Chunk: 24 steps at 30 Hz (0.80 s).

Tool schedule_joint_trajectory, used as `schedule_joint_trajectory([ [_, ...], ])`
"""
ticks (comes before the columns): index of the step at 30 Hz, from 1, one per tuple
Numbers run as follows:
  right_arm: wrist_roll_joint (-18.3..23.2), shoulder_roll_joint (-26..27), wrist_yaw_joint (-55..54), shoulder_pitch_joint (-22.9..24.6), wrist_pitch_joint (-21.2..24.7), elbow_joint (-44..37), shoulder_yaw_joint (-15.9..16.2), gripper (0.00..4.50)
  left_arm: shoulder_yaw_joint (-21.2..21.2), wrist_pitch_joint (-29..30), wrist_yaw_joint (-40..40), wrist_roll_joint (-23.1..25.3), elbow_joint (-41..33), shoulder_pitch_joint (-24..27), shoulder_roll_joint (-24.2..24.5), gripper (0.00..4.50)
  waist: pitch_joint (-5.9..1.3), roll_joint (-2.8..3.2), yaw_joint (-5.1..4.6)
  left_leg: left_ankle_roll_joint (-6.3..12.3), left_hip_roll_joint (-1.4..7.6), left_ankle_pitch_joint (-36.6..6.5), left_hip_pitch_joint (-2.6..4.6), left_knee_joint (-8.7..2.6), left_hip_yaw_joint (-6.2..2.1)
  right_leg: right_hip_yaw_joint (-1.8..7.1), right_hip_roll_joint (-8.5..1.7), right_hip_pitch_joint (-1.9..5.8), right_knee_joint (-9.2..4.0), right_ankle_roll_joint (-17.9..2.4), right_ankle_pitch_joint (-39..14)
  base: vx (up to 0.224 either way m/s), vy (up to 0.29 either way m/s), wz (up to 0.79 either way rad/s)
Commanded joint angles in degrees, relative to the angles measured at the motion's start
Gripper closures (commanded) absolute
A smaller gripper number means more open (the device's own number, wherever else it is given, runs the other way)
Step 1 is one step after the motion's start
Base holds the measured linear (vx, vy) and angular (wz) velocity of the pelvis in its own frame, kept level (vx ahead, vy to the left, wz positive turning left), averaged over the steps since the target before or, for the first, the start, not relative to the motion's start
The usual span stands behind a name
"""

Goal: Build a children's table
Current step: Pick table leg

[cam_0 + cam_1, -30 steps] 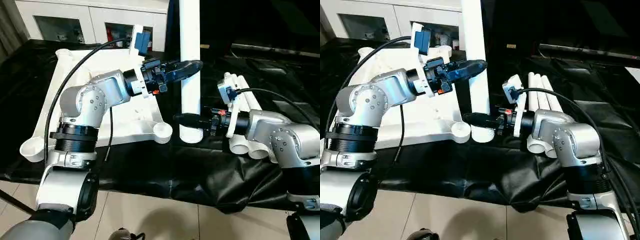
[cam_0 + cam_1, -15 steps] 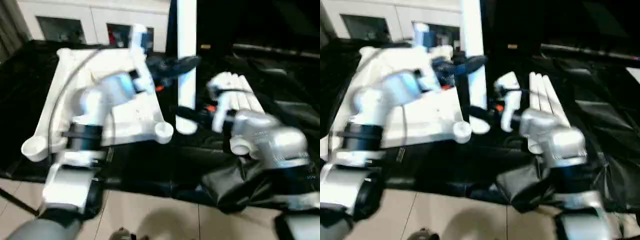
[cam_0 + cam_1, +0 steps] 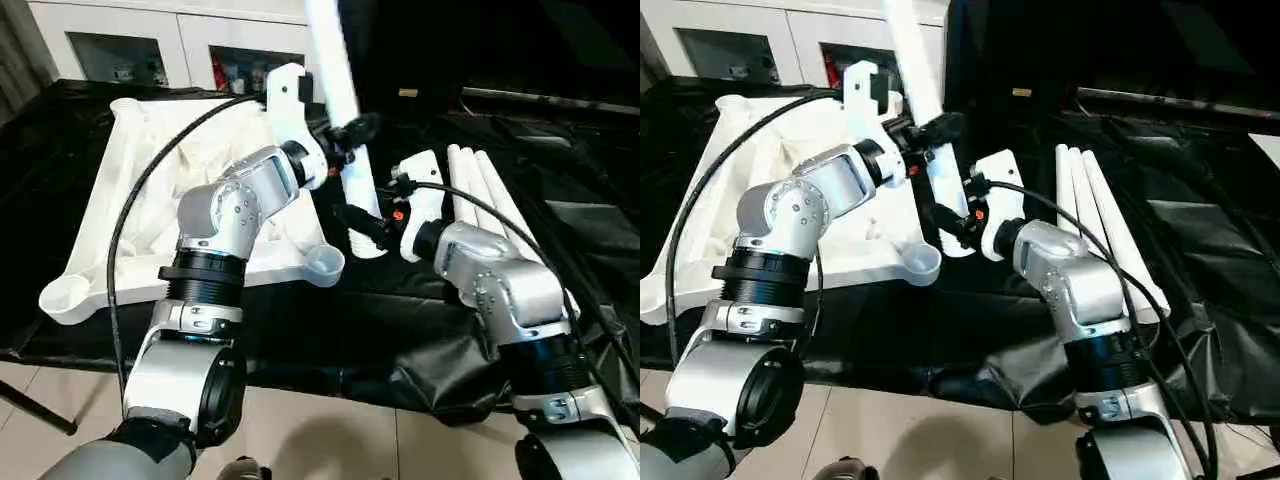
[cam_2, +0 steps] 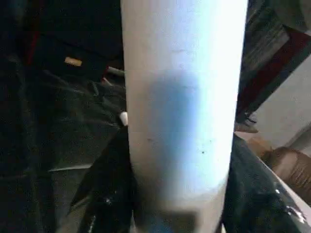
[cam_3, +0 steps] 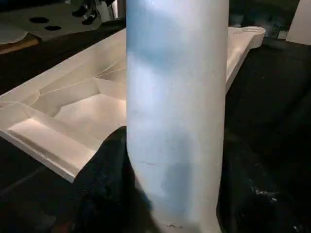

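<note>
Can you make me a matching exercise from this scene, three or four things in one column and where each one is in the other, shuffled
Things:
1. left hand
2. right hand
3. tabletop
4. spare legs

Places:
A. lying side by side on the black cloth, on the robot's right
B. gripping the held leg low, near its flared end
C. lying underside up on the robot's left
D. gripping the held leg higher up

Pairs: 1-D, 2-B, 3-C, 4-A
</note>
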Motion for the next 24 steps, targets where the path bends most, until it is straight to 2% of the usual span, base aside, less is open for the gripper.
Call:
schedule_joint_trajectory([
  [1,-0.7,-0.3,-0.8,-1.0,-1.6,-0.1,-0.8,2.53,0.9,-0.8,1.8,1.1,-0.4,-0.4,0.3,2.53,-4.7,0.43,0.0,0.74,3.5,-5.5,1.3,-3.66,-1.68,3.39,-5.59,3.46,-4.17,-12.7,0.2,0.0,0.0,0.0],
  [4,-1.8,0.0,-1.4,-1.3,-3.1,1.0,-0.6,2.53,1.2,-0.7,1.4,0.2,-0.7,-0.4,0.1,2.59,-4.63,0.43,-0.03,0.38,3.52,-6.2,1.29,-3.7,-1.65,3.42,-5.62,3.42,-4.3,-12.6,-1.1,0.0,0.0,0.0],
  [6,-0.9,0.2,-0.7,-1.3,-2.7,1.1,-1.2,1.84,0.9,-0.3,0.4,-0.1,-1.0,-0.3,0.1,2.6,-4.63,0.42,-0.07,0.45,3.49,-6.4,1.31,-3.73,-1.66,3.42,-5.6,3.45,-4.32,-12.6,-1.2,0.0,0.0,0.0],
  [7,-0.4,0.3,-0.5,-1.3,-2.4,1.1,-1.6,1.82,0.7,-0.1,-0.2,-0.3,-1.1,-0.3,0.1,2.61,-4.62,0.41,-0.04,0.51,3.48,-6.3,1.29,-3.7,-1.65,3.45,-5.62,3.45,-4.31,-12.5,-1.1,0.0,0.0,0.0],
  [9,1.5,-0.5,2.0,-1.6,-1.6,0.7,-2.4,1.8,-1.9,1.1,-5.5,-1.1,-2.7,0.5,1.1,2.62,-4.66,0.54,0.07,0.94,3.57,-6.0,1.36,-3.74,-1.69,3.44,-5.7,3.43,-4.24,-12.6,-0.6,0.0,0.0,0.0],
  [10,1.5,-0.6,2.0,-1.6,-1.6,0.7,-2.4,1.72,-1.9,1.1,-5.6,-1.1,-2.7,0.5,1.1,2.62,-4.66,0.54,0.08,0.91,3.58,-6.0,1.34,-3.73,-1.66,3.44,-5.63,3.41,-4.22,-12.7,-0.5,0.0,0.0,0.0],
  [11,3.1,-2.0,5.5,-1.4,-0.4,0.1,-2.1,1.45,-4.0,2.0,-8.9,-1.3,-4.2,1.2,2.0,2.62,-4.65,0.57,0.06,0.86,3.57,-5.9,1.32,-3.73,-1.66,3.43,-5.6,3.43,-4.17,-12.8,-0.2,0.0,0.0,0.0],
  [12,4.2,-3.1,8.2,-1.2,0.3,-0.4,-1.8,1.38,-5.6,2.7,-11.3,-1.5,-5.2,1.6,2.7,2.62,-4.73,0.56,0.18,1.19,3.61,-5.8,1.31,-3.69,-1.68,3.4,-5.68,3.62,-4.05,-13.1,0.5,0.0,0.0,0.0],
  [17,8.3,-7.0,15.6,-0.8,3.3,-2.6,-2.7,1.36,-10.2,4.3,-20.5,-2.4,-7.8,2.2,5.7,2.62,-4.63,0.5,0.23,1.65,3.62,-5.7,1.29,-3.66,-1.57,3.45,-5.66,3.55,-4.03,-13.4,0.6,0.0,0.0,0.0],
  [18,10.7,-10.2,20.9,-0.6,5.5,-3.8,-2.5,1.36,-9.9,5.8,-24.9,-4.6,-7.9,1.4,6.8,2.62,-4.58,0.37,0.22,1.73,3.59,-5.9,1.23,-3.68,-1.56,3.46,-5.72,3.64,-4.1,-13.5,0.0,0.0,0.0,0.0],
  [19,11.0,-10.9,22.0,-0.6,5.8,-4.1,-2.4,1.36,-9.7,6.2,-26.1,-5.4,-8.0,1.2,7.0,2.62,-4.57,0.29,0.23,1.98,3.36,-6.1,1.27,-3.6,-1.47,3.38,-5.6,3.8,-4.21,-13.6,-0.5,0.0,0.0,0.0],
  [20,11.2,-11.4,22.6,-0.5,5.9,-4.3,-2.2,1.36,-9.5,6.5,-26.8,-5.8,-8.1,1.1,7.1,2.62,-4.54,0.39,0.46,2.09,3.56,-6.0,1.29,-3.54,-1.46,3.44,-5.71,3.73,-4.21,-13.8,-0.8,0.0,0.0,0.0],
  [23,11.3,-13.2,24.9,-0.4,5.6,-4.4,-1.5,1.36,-8.3,8.4,-31.9,-9.6,-9.8,1.1,8.1,2.62,-4.44,0.3,0.12,1.63,3.61,-6.9,1.22,-3.66,-1.57,3.31,-5.72,3.63,-4.33,-13.8,-3.0,0.0,0.0,0.0],
  [24,11.6,-13.5,25.6,-0.4,5.9,-4.5,-1.3,1.64,-7.9,9.2,-33.0,-10.8,-10.2,1.1,8.3,2.62,-4.41,0.29,0.01,1.54,3.52,-6.8,1.2,-3.62,-1.5,3.34,-5.67,3.58,-4.41,-13.8,-3.8,0.0,0.0,0.0],
])
